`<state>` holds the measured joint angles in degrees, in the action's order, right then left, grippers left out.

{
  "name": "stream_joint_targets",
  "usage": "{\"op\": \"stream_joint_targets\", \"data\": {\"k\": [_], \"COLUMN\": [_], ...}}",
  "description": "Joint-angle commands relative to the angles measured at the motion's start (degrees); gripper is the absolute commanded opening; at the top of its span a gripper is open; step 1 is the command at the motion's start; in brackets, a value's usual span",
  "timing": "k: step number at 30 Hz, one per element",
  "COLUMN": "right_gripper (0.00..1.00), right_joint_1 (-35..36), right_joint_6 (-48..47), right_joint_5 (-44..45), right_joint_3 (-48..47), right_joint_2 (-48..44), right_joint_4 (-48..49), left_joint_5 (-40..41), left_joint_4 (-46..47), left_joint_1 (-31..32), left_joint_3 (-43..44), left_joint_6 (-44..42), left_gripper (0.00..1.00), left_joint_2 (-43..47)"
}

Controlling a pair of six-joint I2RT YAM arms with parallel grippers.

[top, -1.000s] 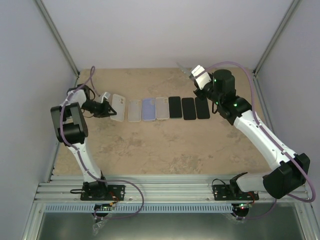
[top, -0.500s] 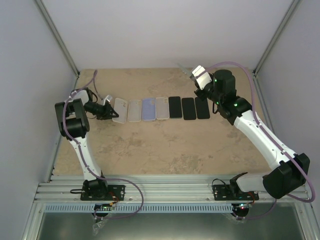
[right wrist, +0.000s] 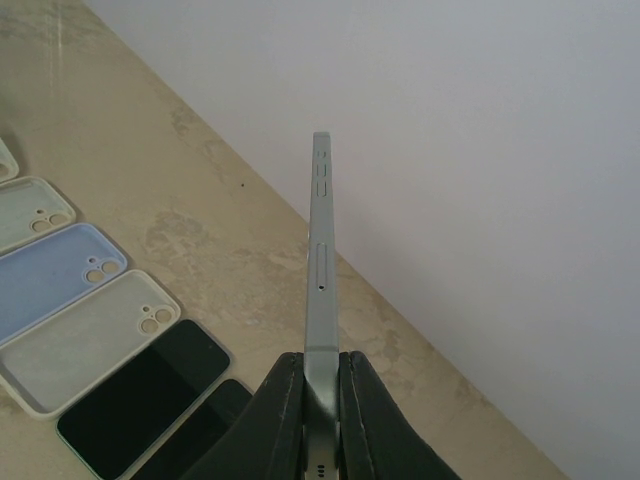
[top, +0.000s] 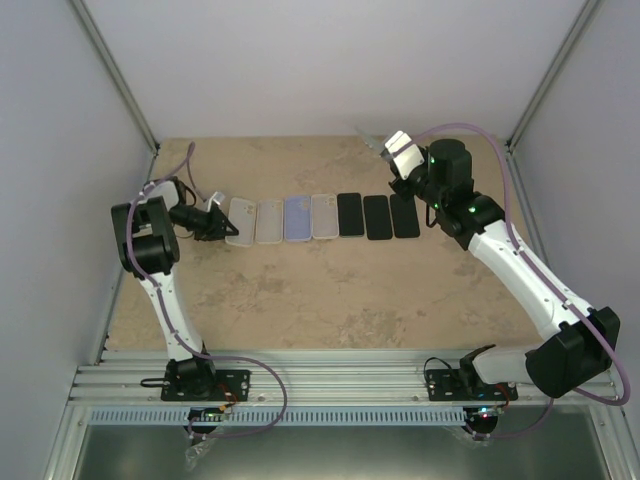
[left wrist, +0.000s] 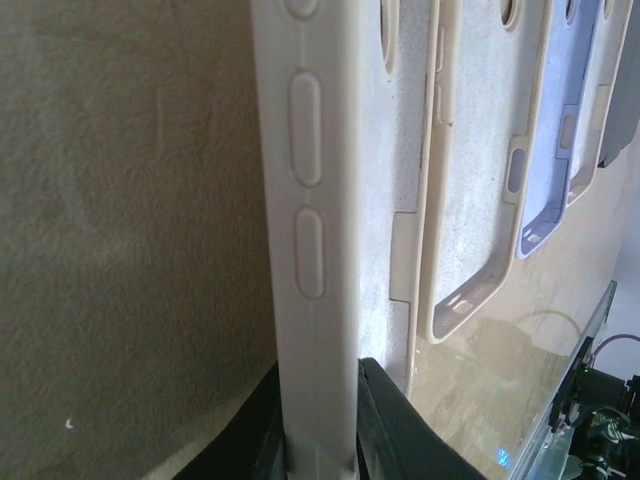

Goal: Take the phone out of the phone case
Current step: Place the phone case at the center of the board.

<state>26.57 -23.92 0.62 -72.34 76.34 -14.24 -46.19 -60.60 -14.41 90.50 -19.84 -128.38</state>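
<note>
A sand-coloured table [top: 330, 290] fills the floor between pale walls. The left arm [top: 150, 250] reaches in from the left side, and the right arm [top: 520, 260] stretches up to the far right corner.

Across the far part of the table runs a row of flat things, side by side. After the case at its left end come a clear case [top: 268, 221], a lavender case [top: 297, 218] and a pale case [top: 324, 216]. Three black phones [top: 377, 216] lie face up at the right end.

The left gripper [top: 222, 222] is at the left end of that row, closed on the long edge of the cream phone case [top: 238, 220]. In the left wrist view the case [left wrist: 305, 250] runs edge-on up the picture with its moulded buttons showing. The dark fingers [left wrist: 385, 430] press on both sides of it. Whether it rests on the table I cannot tell. The clear case [left wrist: 470, 200] lies just beside it, open side up.

The right gripper [top: 400, 166] holds the phone [top: 397, 152] up off the table, beyond the right end of the row. From the right wrist the phone [right wrist: 320, 260] is seen edge-on (a thin pale green strip), with the jaws clamped on its lower end.
</note>
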Motion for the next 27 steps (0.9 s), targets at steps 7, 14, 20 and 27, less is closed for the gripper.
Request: {"op": "stream_joint_targets", "data": {"k": [7,14,20,27], "right_gripper": [0.01,0.01,0.0,0.0], "right_joint_1": [-0.5,-0.5,-0.5,-0.6], "right_joint_6": [0.6,0.5,0.5,0.5], "right_joint_5": [-0.5,-0.5,-0.5,-0.5], "right_joint_3": [0.5,0.6,0.7,-0.1], "right_joint_2": [-2.0,-2.3,-2.5,-2.5], "right_joint_4": [3.2,3.1,3.2,2.9], "left_joint_5": [1.9,2.9,5.1,9.8], "left_joint_4": [3.7,8.0,10.1,13.3], "left_joint_1": [1.9,2.0,2.0,1.9], "left_joint_3": [0.6,-0.9,-1.7,-3.2], "left_joint_6": [3.7,8.5,9.8,13.5], "left_gripper": [0.17,0.17,0.35,0.7], "left_joint_2": [-0.9,0.6,3.0,8.1]}}
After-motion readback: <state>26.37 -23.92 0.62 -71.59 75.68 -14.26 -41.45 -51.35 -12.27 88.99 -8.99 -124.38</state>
